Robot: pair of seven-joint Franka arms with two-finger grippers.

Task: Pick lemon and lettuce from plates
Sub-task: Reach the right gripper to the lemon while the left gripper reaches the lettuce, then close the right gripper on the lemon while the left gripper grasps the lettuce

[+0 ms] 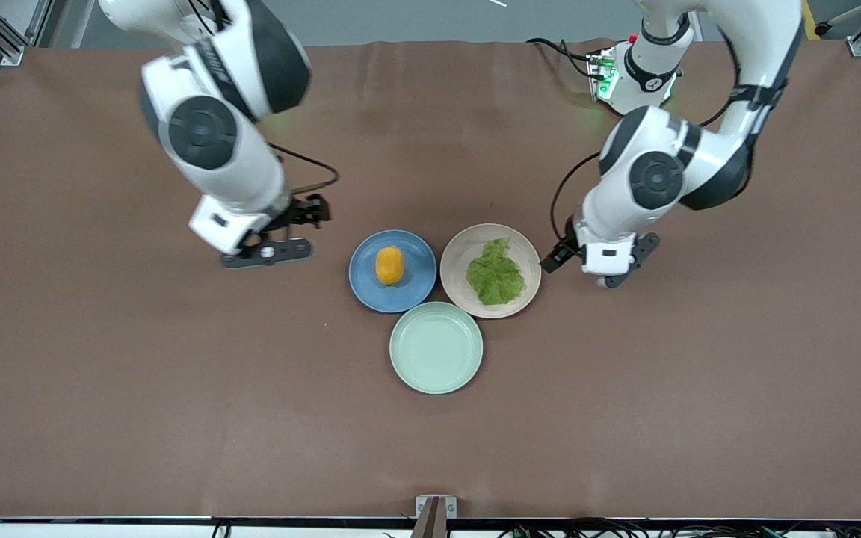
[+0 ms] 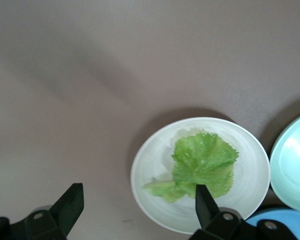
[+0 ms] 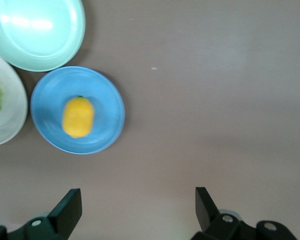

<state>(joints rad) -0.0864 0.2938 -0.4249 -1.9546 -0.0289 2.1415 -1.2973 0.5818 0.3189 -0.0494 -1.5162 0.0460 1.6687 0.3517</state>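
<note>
Lemon beside open right hand, lettuce beside open left hand

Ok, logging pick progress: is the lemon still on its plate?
Yes. The lemon lies on the blue plate; the right gripper is open over bare table beside it.

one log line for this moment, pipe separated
lemon on blue plate | lettuce on beige plate | left tool open beside beige plate | right tool open beside blue plate
</note>
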